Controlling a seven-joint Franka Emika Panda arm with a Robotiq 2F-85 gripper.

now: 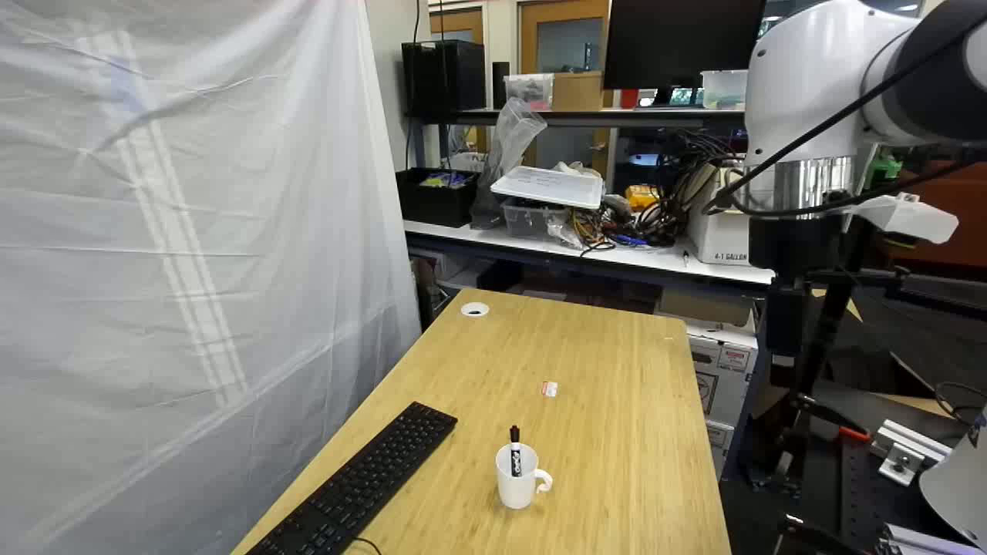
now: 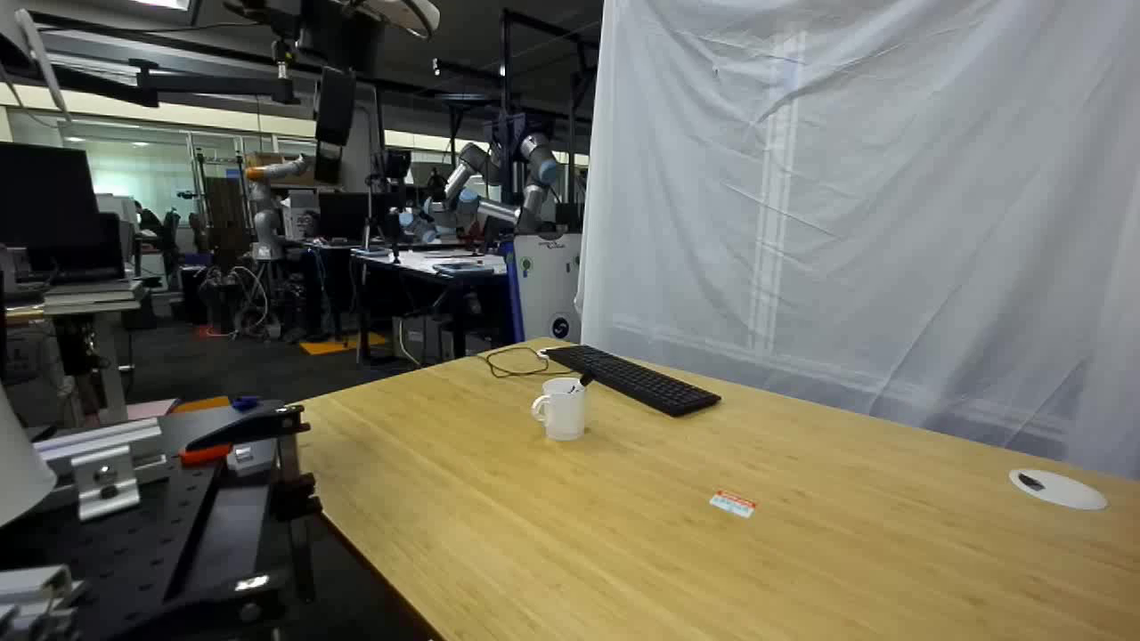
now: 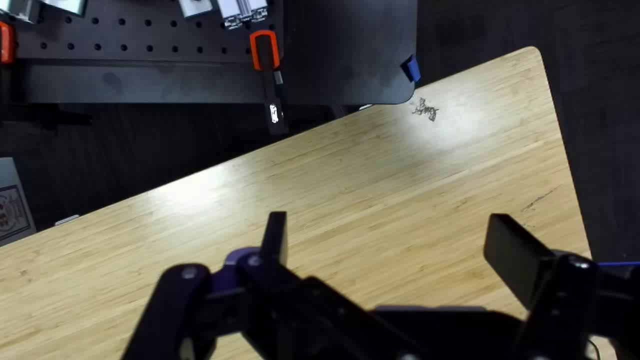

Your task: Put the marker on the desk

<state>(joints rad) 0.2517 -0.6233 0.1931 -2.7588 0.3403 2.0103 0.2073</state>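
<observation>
The marker [image 1: 515,456], black and white, stands tilted inside the white mug [image 1: 514,492], its black end above the rim. The marker [image 2: 585,380] and mug [image 2: 563,417] also show in an exterior view; the marker's lower part is hidden there. The mug is upright on the light wooden desk [image 1: 617,385]. My gripper [image 1: 783,362] points down, high and away from the mug. It also shows, dark, in an exterior view [image 2: 328,169]. In the wrist view my gripper [image 3: 387,225] is open and empty, with bare desk [image 3: 350,175] below; marker and mug are out of that view.
A black keyboard [image 1: 362,482] with a cable lies along the desk's curtain side. A small label [image 1: 549,388] and a white round disc [image 1: 475,309] are on the desk. A black perforated platform [image 3: 150,50] with orange-handled clamps [image 3: 265,50] borders it. A white curtain [image 1: 193,270] hangs alongside.
</observation>
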